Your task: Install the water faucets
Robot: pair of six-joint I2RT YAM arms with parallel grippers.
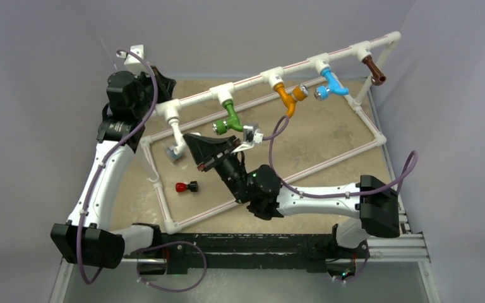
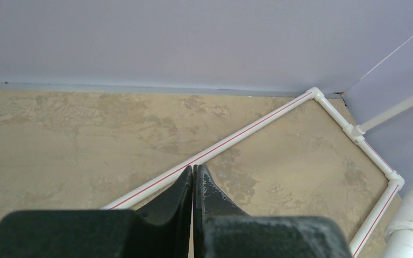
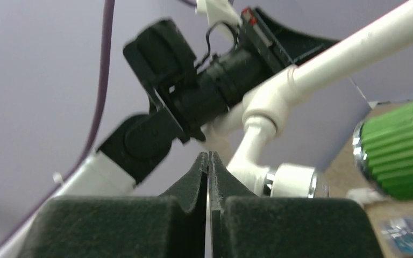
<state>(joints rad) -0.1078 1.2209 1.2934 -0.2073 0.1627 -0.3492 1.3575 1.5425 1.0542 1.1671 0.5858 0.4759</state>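
Observation:
Five water faucets hang from the raised white pipe rail (image 1: pixel 252 79): white (image 1: pixel 177 137), green (image 1: pixel 230 117), orange (image 1: pixel 288 98), blue (image 1: pixel 330 84) and brown (image 1: pixel 374 69). My right gripper (image 1: pixel 187 137) is shut with nothing between its fingers, its tips just right of the white faucet. In the right wrist view the shut gripper (image 3: pixel 208 157) sits left of the white faucet's round end (image 3: pixel 293 181), with the green faucet's knob (image 3: pixel 403 150) at the right edge. My left gripper (image 1: pixel 164 85) stands at the rail's left end, shut and empty (image 2: pixel 193 170).
A small red-and-black piece (image 1: pixel 186 187) lies on the tan mat inside the low white pipe frame (image 1: pixel 328 161). The frame's far pipe (image 2: pixel 236 141) runs under the left fingers. Grey walls close in at the back and right.

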